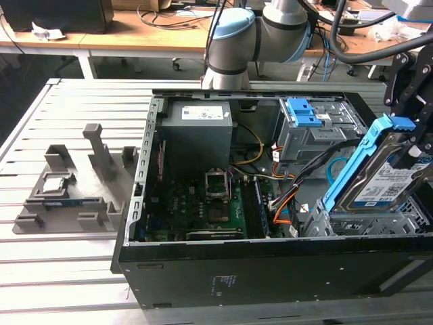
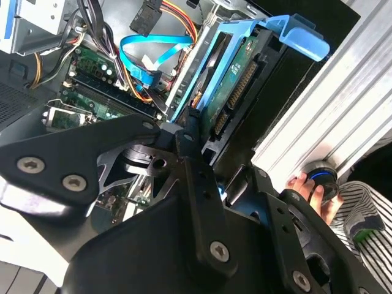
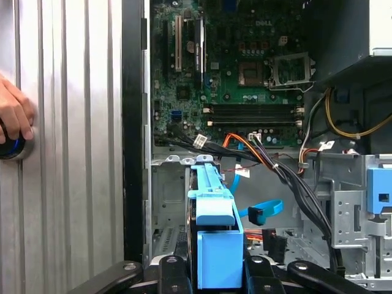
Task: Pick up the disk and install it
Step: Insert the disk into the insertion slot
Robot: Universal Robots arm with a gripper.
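The disk (image 1: 382, 179) is a silvery hard drive with a white-and-blue label and blue side rails. It hangs tilted at the exterior view's right, its lower end over the grey drive bay (image 1: 318, 220) in the open computer case (image 1: 270, 271). My black gripper (image 1: 414, 150) is shut on its upper end. In the first wrist view the disk (image 3: 214, 214) stands edge-on between my fingers (image 3: 177, 260), above the bay floor. In the second wrist view the disk's green circuit board (image 2: 236, 79) faces the camera, beyond my gripper (image 2: 202, 156).
Black, orange and blue cables (image 1: 308, 176) run beside the bay. A grey metal cage with a blue latch (image 1: 304, 112) sits behind it. A grey fixture (image 1: 67, 189) lies at the exterior view's left. A person's hand (image 3: 13, 116) rests on a round black knob with a blue light ring on the table.
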